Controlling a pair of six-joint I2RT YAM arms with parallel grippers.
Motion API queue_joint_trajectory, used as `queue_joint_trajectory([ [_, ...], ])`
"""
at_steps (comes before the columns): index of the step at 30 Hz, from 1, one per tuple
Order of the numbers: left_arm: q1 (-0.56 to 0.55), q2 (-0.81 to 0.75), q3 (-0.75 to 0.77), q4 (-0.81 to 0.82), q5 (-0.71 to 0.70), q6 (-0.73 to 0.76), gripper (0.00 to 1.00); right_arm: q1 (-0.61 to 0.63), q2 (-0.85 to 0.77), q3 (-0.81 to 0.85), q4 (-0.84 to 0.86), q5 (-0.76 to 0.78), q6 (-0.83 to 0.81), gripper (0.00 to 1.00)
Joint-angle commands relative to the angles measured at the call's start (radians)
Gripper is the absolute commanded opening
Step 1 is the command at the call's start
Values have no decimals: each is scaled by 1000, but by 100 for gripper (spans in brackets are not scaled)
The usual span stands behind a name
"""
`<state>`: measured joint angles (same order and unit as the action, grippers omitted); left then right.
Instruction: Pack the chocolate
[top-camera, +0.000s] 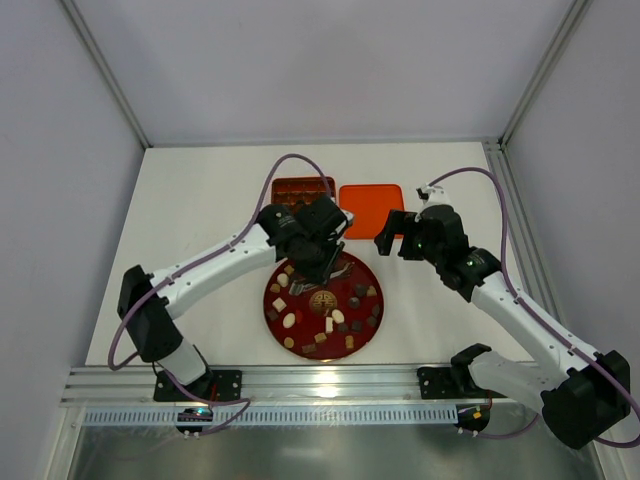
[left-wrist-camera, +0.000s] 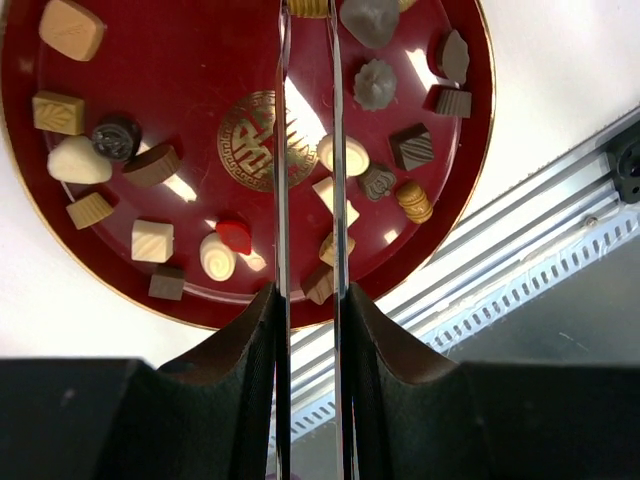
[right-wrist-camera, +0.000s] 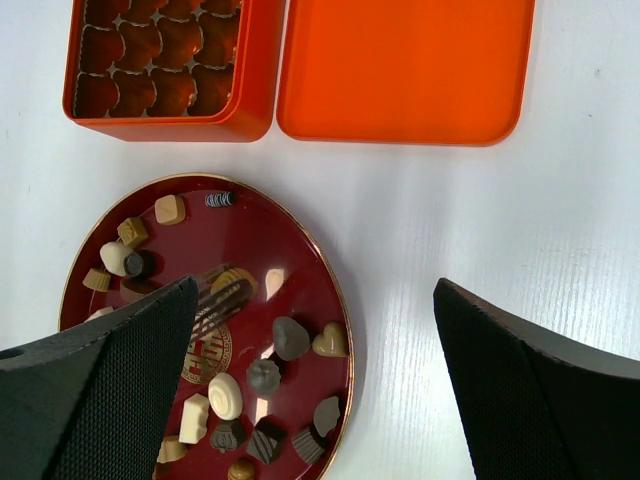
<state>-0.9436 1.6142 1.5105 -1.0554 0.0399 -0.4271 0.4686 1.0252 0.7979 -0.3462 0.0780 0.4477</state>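
Chocolate (left-wrist-camera: 152, 241): probably light, brittle, pinch across flat sides; left end effector (left-wrist-camera: 308, 15) narrow, apparently gripping metal tongs; right end effector (right-wrist-camera: 315, 288) wide.

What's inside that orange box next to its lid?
A brown liner of moulded hollows sits inside the orange box; the hollows in view look empty. Its far rows lie beyond the right wrist view's edge, and from above the left arm hides its near edge.

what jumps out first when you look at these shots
A round red plate strewn with chocolate pieces sits front and centre, the left fingers above it pinching thin metal tongs. Behind it lie an open orange box and, to its right, the matching lid.
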Motion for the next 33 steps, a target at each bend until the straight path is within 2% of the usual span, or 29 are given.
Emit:
queue_joint_trajectory([
  [1, 80, -57, 63, -28, -20, 13, 17, 1, -24, -2, 21, 9, 5, 100],
  [8, 244, -21, 204, -34, -31, 30, 17, 1, -1, 9, 33, -10, 6, 100],
  [17, 411, 177, 418, -75, -193, 79, 17, 1, 10, 20, 29, -17, -1, 100],
  [24, 479, 297, 497, -58, -242, 94, 16, 1, 6, 18, 16, -15, -3, 100],
  [33, 496, 375, 542, -49, -252, 106, 16, 1, 9, 4, 21, -20, 2, 100],
])
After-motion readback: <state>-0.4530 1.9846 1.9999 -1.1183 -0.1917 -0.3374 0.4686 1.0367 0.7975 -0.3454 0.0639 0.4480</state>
